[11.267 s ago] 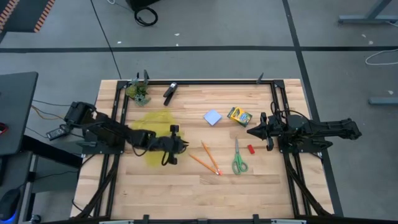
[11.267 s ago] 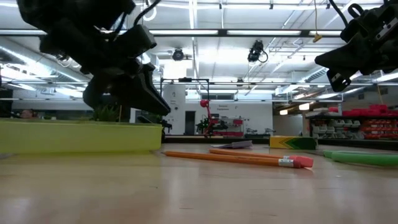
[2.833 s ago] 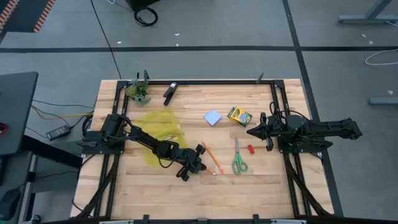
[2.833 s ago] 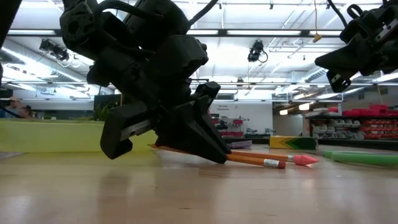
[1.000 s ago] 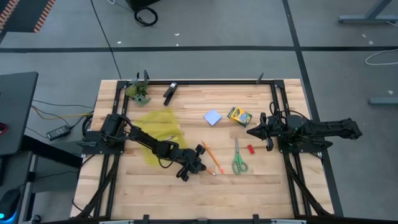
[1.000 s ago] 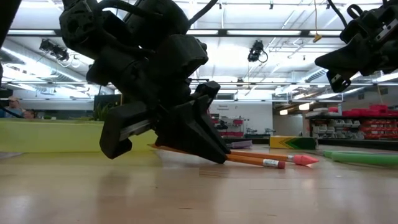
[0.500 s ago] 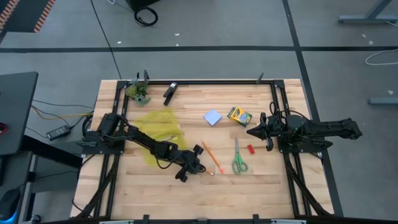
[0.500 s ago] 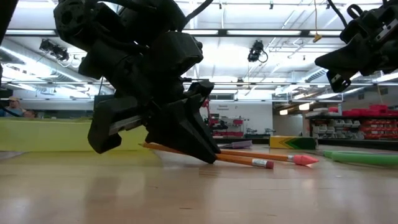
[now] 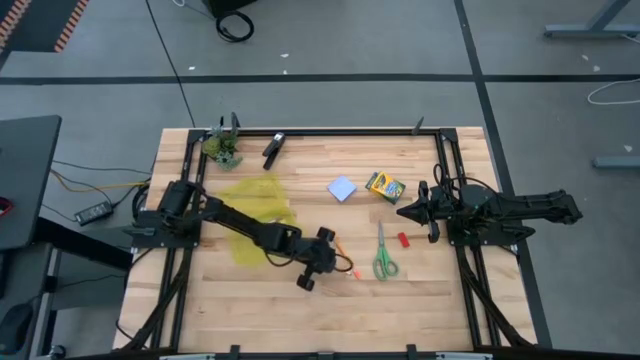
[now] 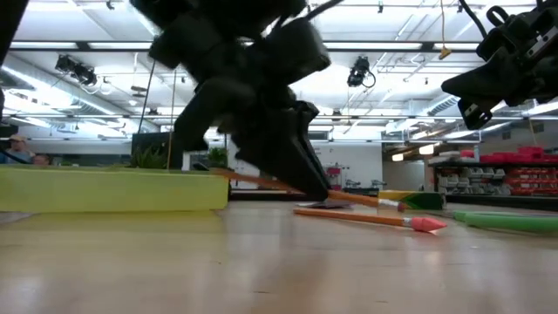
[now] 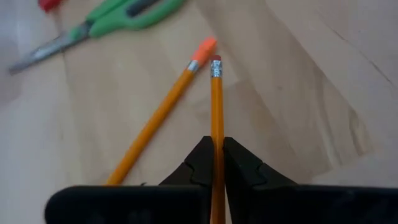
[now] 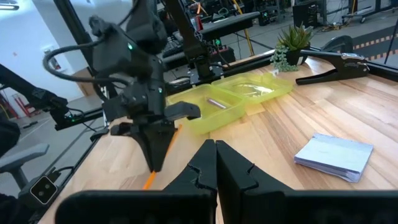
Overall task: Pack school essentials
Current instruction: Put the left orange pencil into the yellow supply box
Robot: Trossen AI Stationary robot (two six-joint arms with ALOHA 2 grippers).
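orange is what catches my eye first: the left gripper (image 11: 216, 163) has its fingers pinched tight on a pencil (image 11: 216, 106), which sticks out ahead of them with the eraser end forward. from above, that gripper (image 9: 322, 258) sits near the middle of the table (image 9: 420, 300), just right of the yellow tray (image 9: 250, 195). from table height, the held pencil (image 10: 349, 195) is lifted off the wood and tilted, eraser end lower.

a second pencil (image 11: 163, 109) lies flat on the table beside the held one, its pink eraser close to the other's tip. the scissors (image 9: 382, 256) lie to the right of the pencils, green handles toward the near edge, with the red eraser (image 9: 404, 240) just beside them. farther back sit the blue pad (image 9: 342, 189) and the crayon box (image 9: 384, 186), near each other but apart. a small silvery thing lies in the tray; i can't tell what it is.

the right gripper (image 9: 405, 211) hangs over the right side of the table, near the crayon box and eraser, fingers pressed together with nothing between them (image 12: 210, 163).

at the back left are a small plant (image 9: 224, 148) and a black clip (image 9: 273, 148).
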